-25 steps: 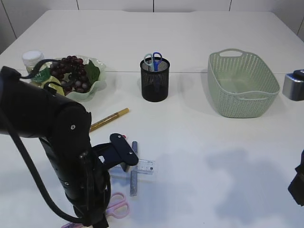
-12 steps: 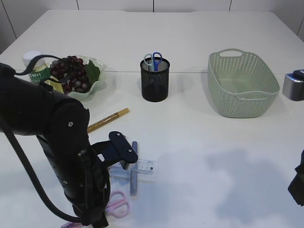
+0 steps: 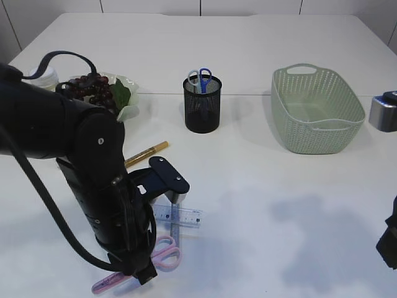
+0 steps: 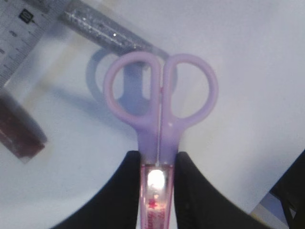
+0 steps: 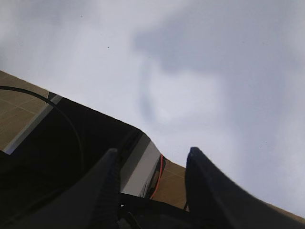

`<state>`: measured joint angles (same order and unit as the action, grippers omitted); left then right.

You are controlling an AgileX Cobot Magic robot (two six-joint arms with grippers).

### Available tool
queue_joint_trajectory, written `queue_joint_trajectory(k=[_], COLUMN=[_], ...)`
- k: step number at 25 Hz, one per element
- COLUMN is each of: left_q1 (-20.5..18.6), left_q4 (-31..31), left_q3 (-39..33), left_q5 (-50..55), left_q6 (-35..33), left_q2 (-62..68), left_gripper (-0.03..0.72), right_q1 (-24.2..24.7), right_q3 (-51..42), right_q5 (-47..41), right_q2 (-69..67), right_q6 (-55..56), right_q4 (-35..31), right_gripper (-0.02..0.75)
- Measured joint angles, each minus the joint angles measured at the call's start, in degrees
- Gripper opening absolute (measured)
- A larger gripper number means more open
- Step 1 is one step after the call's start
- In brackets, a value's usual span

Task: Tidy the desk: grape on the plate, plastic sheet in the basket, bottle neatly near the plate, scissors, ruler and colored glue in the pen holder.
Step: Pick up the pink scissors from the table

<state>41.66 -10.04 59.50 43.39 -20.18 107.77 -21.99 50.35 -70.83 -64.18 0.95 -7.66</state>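
My left gripper (image 4: 158, 160) is shut on the clear sheath of the pink scissors (image 4: 159, 95), whose handles hang just above their shadow on the table. In the exterior view these scissors (image 3: 162, 256) show at the front left, under the left arm. The ruler (image 3: 180, 216) and a silver glitter glue (image 3: 174, 234) lie crossed beside them. A gold glue pen (image 3: 144, 154) lies further back. The grape (image 3: 94, 89) sits on the plate (image 3: 127, 110). The bottle (image 3: 44, 76) is mostly hidden. The plastic sheet does not show. My right gripper (image 5: 152, 151) is open and empty.
The black mesh pen holder (image 3: 202, 105) with blue scissors (image 3: 200, 78) in it stands at the centre back. The green basket (image 3: 316, 110) stands at the right. My right arm's wrist camera sits at the right edge. The right arm (image 3: 388, 243) hangs off the table's front right.
The left arm has swung up and to the right, carrying the pink scissors with it. It now covers most of the bottle. The right arm has not moved.
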Motion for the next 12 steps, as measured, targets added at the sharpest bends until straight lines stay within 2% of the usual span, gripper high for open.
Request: queue_joint_trajectory(k=[12], left_q1=[0.00], left_q4=[-1.26], left_q3=[5.44], left_q5=[2.47], left_q6=[0.23], left_q2=[0.00], left_gripper=[0.143], right_q1=[0.00], right_q3=[0.00], right_q5=[0.00], right_q2=[0.00], right_q6=[0.00], right_q4=[0.00], right_gripper=[0.364])
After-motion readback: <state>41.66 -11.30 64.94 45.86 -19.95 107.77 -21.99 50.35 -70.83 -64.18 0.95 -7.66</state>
